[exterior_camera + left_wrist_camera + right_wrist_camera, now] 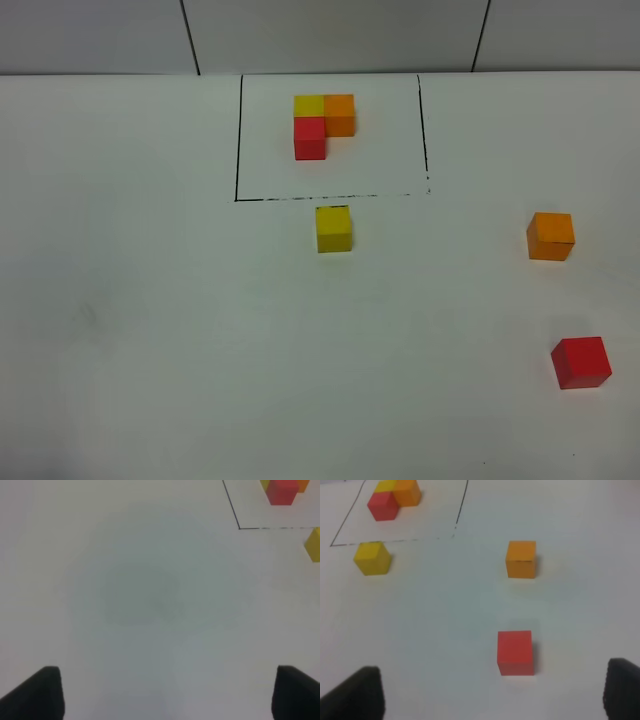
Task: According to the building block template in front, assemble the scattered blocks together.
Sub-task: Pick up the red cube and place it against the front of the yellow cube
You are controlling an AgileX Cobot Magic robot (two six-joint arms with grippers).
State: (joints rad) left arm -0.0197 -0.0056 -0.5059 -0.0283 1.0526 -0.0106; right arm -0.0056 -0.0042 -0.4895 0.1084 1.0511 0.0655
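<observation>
Template cluster [322, 125] sits inside the drawn frame [238, 140], far side of table [150, 330]; first loose cube [334, 228] just before the frame (outside its line), second loose cube [551, 236] well right, third loose cube [581, 361] before that one.

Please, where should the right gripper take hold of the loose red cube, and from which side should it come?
Come from straight above with the right gripper and close on two opposite side faces of the loose red cube. It sits flat with bare table on all sides, well apart from the loose orange cube, so the open jaws probably fit either way.
</observation>
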